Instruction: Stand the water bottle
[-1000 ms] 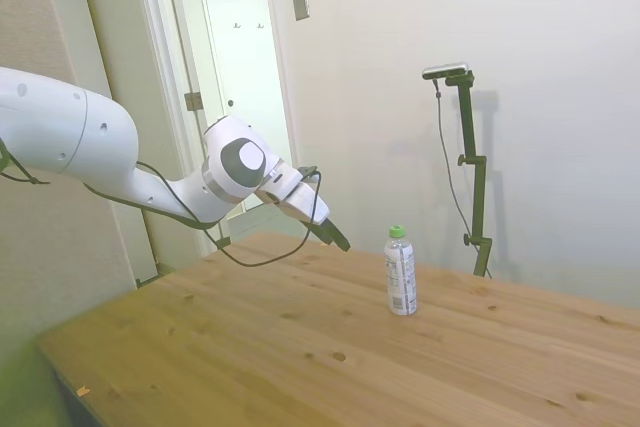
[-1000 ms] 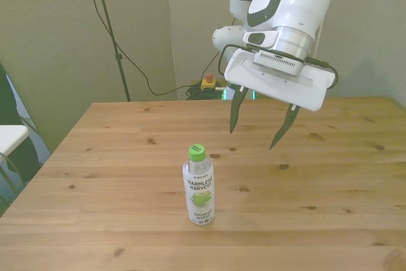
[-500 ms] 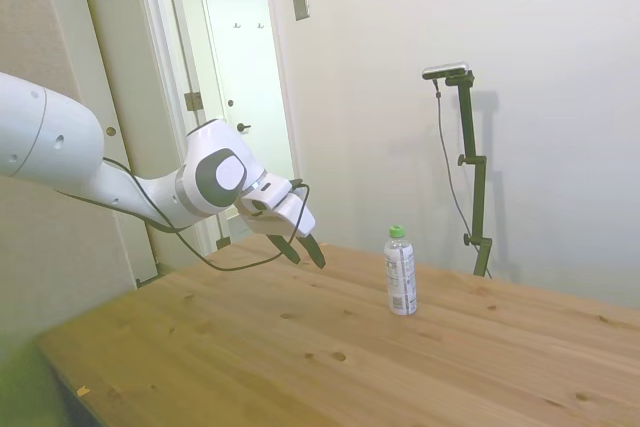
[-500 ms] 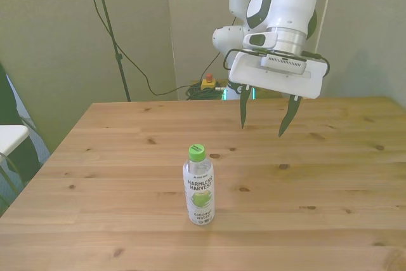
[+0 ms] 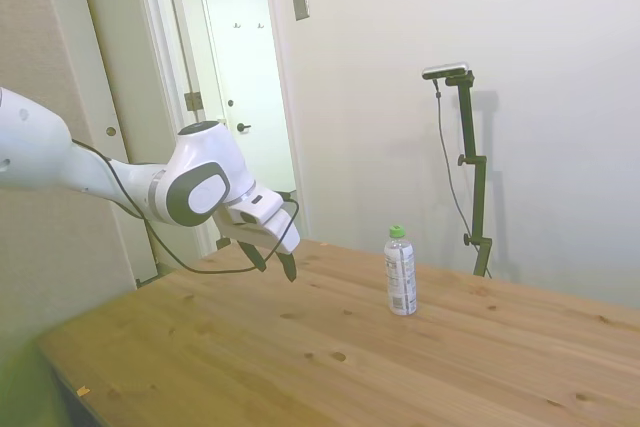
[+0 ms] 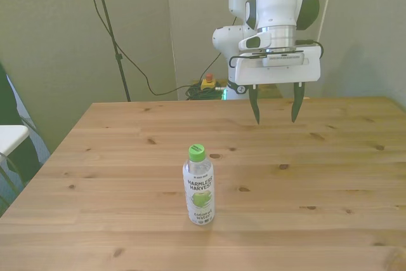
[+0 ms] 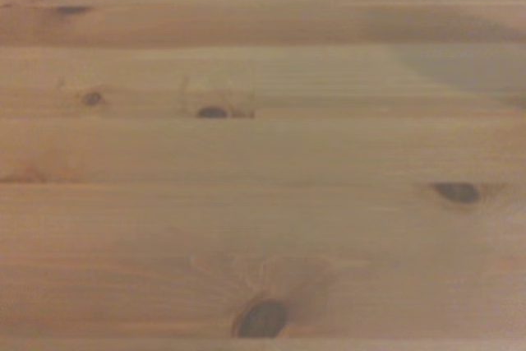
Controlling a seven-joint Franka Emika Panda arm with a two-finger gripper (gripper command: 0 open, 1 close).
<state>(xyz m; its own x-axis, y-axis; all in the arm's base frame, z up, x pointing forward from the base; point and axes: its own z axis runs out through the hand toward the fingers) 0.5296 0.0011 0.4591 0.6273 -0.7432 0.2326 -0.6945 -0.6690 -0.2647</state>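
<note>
The water bottle [image 6: 198, 185], clear plastic with a green cap and a white label, stands upright on the wooden table [image 6: 330, 182], also visible in the side view as the water bottle [image 5: 400, 271]. My gripper [image 6: 275, 112] hangs open and empty above the table's far part, well behind the bottle and toward the front view's right. In the side view the gripper [image 5: 274, 265] points down, far left of the bottle. The wrist view holds only blurred table planks [image 7: 263, 203] with dark knots.
A door [image 5: 245, 67] and wall stand behind the table in the side view. Cables and a thin stand [image 6: 111, 30] rise behind the table's far edge at the front view's left. A white object [image 6: 9, 138] sits at the left edge.
The arm has drawn back away from the bottle toward the table's far edge, and the gripper has turned to point more steeply down. The bottle has not moved.
</note>
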